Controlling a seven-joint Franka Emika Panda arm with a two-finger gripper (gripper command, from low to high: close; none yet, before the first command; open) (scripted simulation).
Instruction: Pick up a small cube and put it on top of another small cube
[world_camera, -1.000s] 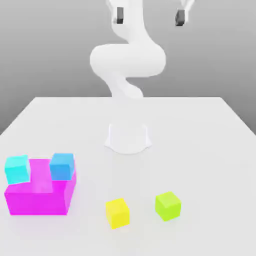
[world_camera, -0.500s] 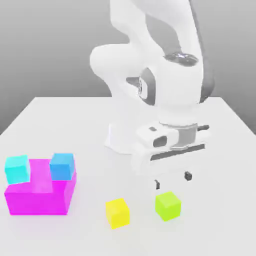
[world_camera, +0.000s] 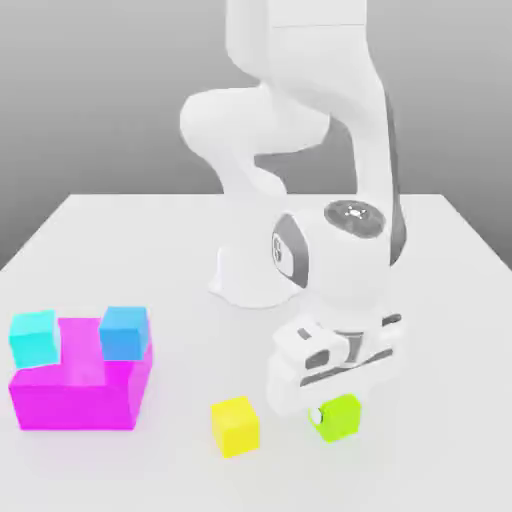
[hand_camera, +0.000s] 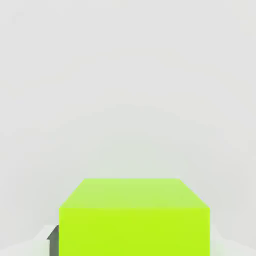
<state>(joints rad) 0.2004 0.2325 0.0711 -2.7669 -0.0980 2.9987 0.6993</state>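
Gripper (world_camera: 340, 413) low over green cube (world_camera: 343, 416), fingers spread either side, near table's (world_camera: 440, 300) front edge; yellow cube (world_camera: 235, 426) close alongside, open tabletop beyond.

The white arm rises from its round base at the back of the counter (world_camera: 90, 240), bends up out of the exterior view's top edge, then drops steeply down toward the front. The last link runs down the exterior view's right side. The bulky wrist, with a round grey-ringed joint cap on its side, sits low over the counter. Below it the hand is level, its broad flat body turned slightly. The claw (world_camera: 335, 415) points straight down, almost at the counter. One dark finger (hand_camera: 52, 240) shows in the hand view, standing just beside the green cube (hand_camera: 134, 217). The fingers straddle that cube.
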